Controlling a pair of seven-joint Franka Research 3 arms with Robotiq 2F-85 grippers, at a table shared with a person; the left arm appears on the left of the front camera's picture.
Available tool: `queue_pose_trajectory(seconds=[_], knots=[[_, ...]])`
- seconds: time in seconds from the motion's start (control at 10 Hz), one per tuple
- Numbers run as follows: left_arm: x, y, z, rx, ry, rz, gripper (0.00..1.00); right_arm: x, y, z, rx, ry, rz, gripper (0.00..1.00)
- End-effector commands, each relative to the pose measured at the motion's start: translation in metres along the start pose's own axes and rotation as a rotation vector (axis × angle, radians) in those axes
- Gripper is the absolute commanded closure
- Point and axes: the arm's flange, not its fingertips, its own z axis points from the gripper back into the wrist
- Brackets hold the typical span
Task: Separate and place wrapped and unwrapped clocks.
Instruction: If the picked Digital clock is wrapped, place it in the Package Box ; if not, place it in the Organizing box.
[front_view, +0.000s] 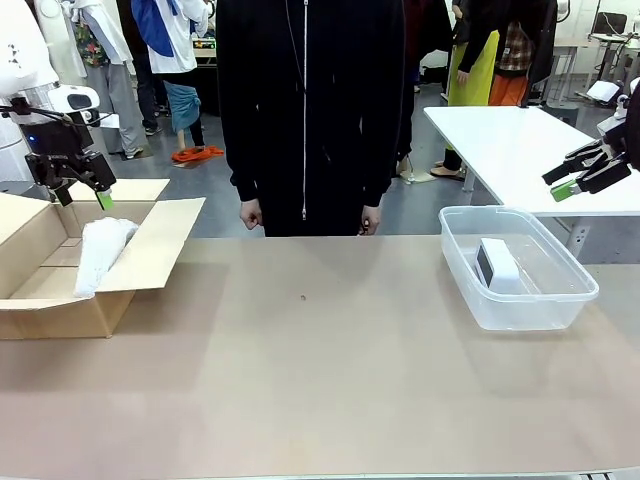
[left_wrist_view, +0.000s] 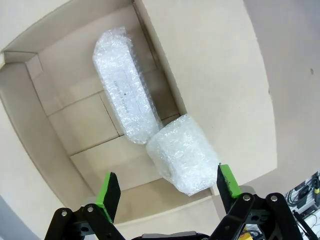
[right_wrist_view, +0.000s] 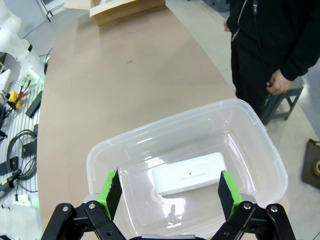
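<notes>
Two bubble-wrapped clocks, one long (left_wrist_view: 125, 90) and one stubby (left_wrist_view: 182, 160), lie touching end to end in my cardboard box (front_view: 150, 250) at the desk's (front_view: 320, 380) left. My left fingers (left_wrist_view: 165, 192) hang spread wide above them, holding nothing. My right fingers (right_wrist_view: 170, 192), equally wide and empty, hover over the clear plastic bin (right_wrist_view: 250, 145) containing the bare white clock (right_wrist_view: 190, 173).
</notes>
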Motion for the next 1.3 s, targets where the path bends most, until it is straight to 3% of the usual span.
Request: queue_pose_trajectory(seconds=[0.0,1.2], knots=[[-0.0077,-0.0025,-0.0063,0.038,-0.014,0.015,0.00,0.0007,0.0012,-0.0019,-0.009,0.005,-0.006,0.00],[-0.0010,-0.0012,-0.0028,0.007,-0.006,-0.003,0.00,0.0007,0.0012,-0.0019,-0.009,0.005,-0.006,0.00]])
